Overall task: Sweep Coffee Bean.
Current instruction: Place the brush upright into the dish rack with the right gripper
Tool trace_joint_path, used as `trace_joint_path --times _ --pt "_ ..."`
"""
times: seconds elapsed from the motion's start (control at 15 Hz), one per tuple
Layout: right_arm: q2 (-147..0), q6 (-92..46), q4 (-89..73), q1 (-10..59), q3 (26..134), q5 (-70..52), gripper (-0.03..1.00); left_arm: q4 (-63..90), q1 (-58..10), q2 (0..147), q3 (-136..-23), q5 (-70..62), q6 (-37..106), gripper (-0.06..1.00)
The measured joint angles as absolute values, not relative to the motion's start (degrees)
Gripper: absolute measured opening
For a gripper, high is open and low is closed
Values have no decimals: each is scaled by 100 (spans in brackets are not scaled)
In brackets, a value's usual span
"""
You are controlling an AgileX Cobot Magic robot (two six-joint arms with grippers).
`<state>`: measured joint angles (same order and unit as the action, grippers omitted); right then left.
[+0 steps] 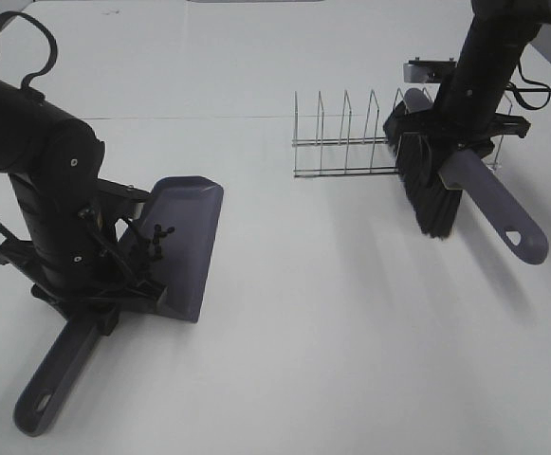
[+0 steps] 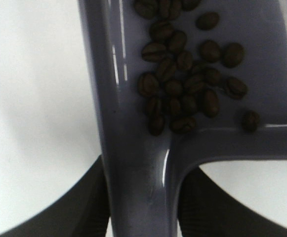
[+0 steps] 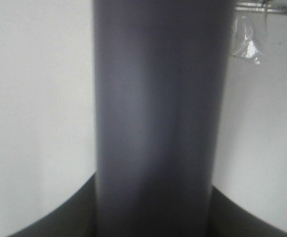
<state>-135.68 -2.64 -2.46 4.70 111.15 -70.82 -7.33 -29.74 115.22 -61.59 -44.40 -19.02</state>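
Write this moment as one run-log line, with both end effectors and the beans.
left end effector: shut on dustpan | right end effector: shut on brush | beans: in dustpan

I see the dustpan (image 2: 133, 163) as glossy grey-purple plastic, streaked with highlights. The coffee bean (image 2: 183, 84) pile looks dull and faintly creased. The brush (image 1: 493, 204) handle is smooth plastic, its bristles (image 1: 433, 204) coarse black fibre. The rack (image 1: 346, 142) is shiny wire metal; the bench (image 1: 351, 332) matt white.
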Motion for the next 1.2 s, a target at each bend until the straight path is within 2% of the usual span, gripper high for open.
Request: trace_joint_path --times 0.67,1.0,1.07,1.2 --pt "-14353 -206 -350 447 12519 -7070 29 -688 -2974 11522 -6165 -4566 -1902 35" --pt "-14358 -206 -430 447 12582 -7093 29 -636 -2974 11522 -6165 -4641 -1902 35" --pt "-14358 -201 -504 447 12582 -7093 30 -630 -2974 11522 -6165 -4647 -1902 35" --pt "-14341 -86 -688 447 12599 -7076 47 -630 -2974 11522 -6165 -4647 -1902 35"
